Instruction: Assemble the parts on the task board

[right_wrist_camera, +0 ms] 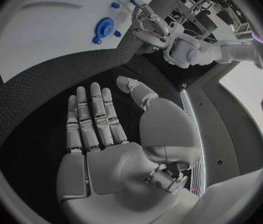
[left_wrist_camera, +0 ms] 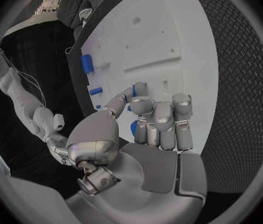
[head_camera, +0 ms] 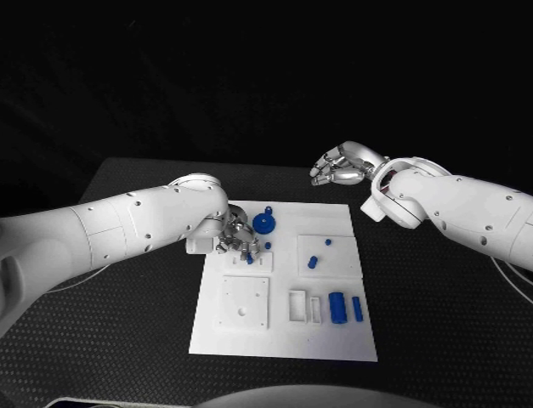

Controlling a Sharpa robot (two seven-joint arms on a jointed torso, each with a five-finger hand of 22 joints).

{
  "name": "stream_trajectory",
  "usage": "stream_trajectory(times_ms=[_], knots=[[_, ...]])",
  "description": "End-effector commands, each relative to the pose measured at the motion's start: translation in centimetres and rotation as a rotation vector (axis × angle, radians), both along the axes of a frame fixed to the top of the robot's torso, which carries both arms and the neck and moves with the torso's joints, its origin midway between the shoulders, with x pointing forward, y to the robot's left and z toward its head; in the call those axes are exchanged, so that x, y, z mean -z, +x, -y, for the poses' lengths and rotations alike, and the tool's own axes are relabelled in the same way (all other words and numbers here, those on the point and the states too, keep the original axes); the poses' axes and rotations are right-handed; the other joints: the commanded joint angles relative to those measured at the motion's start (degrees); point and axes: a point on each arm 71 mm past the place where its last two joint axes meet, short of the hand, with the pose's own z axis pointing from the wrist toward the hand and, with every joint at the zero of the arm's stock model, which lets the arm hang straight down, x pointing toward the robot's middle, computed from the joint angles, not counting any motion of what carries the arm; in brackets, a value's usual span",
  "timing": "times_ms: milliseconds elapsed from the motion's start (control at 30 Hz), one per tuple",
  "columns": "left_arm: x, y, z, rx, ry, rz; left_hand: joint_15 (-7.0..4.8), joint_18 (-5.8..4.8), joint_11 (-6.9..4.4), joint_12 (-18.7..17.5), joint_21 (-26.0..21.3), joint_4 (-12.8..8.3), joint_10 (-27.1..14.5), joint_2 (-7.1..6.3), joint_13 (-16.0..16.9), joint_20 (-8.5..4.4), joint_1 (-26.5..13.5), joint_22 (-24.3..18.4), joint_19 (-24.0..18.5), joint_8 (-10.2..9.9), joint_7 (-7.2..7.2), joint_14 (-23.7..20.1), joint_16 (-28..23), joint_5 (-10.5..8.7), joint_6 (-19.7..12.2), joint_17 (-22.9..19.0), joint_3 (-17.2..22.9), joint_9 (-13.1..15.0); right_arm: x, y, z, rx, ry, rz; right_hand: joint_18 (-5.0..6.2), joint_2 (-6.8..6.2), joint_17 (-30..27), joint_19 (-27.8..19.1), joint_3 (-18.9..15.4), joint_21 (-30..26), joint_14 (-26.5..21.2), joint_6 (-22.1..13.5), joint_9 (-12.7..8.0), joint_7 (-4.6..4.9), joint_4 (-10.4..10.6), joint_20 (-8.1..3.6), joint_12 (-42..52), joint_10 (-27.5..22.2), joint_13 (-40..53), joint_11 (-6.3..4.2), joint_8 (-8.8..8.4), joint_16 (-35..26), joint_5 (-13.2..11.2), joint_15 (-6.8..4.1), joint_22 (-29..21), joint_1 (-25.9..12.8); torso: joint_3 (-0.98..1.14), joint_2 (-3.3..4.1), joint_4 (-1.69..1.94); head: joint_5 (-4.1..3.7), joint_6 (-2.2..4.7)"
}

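Task board lies flat in the middle of the black counter, a white plate with square blocks and slots on it and blue parts scattered across it. Over its far left corner hangs the left robot hand, fingers curled close together; a blue peg seems to be pinched at the fingertips, right above a small square block, though I can't be sure from where I stand. The right robot hand hovers well off the board's far edge, fingers spread and holding nothing. A round blue disc sits just beside the left hand.

For this step I'd want the peg kept upright and lined up over its hole before any downward push, lowered slowly, with the fingers letting go only once it seats. Drifting sideways could knock the disc.
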Motion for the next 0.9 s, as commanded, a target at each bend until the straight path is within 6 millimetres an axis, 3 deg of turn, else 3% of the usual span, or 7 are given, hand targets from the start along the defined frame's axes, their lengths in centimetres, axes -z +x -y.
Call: stream_trajectory(times_ms=[33,900], knots=[[0.16,-0.17,0.08,0.010,0.000,-0.012,-2.07,0.66,-0.49,0.08,0.31,2.23,-0.50,0.23,-0.07,-6.48,0.42,0.19,0.25,-0.15,-2.85,1.78,-0.28,0.21,4.23,-0.06,9.47,-0.10,0.01,-0.05,-0.16,-0.015,-0.006,-0.002,-0.91,-0.04,0.10,-0.30,0.24,-0.25,-0.41,-0.29,-0.05,0.09,0.09,0.08,0.27,-0.32,-0.07,0.10,-0.04,-0.27,0.36,0.06,0.06,0.30,-0.01,-0.01,-0.03,0.01,-0.07],[0.80,-0.44,-0.26,0.008,0.009,-0.027,-2.11,0.68,-0.47,0.00,0.30,2.33,-0.52,0.18,-0.21,-6.50,0.61,0.16,0.27,-0.15,-2.82,1.75,-0.37,-0.09,4.08,-0.13,9.49,-0.15,-0.01,-0.10,-0.17,-0.017,-0.005,-0.002,-0.91,-0.02,0.11,-0.31,0.24,-0.24,-0.42,-0.28,-0.05,0.08,0.10,0.08,0.27,-0.31,-0.07,0.10,-0.03,-0.27,0.35,0.06,0.09,0.29,0.01,-0.02,-0.01,-0.04,-0.15]])
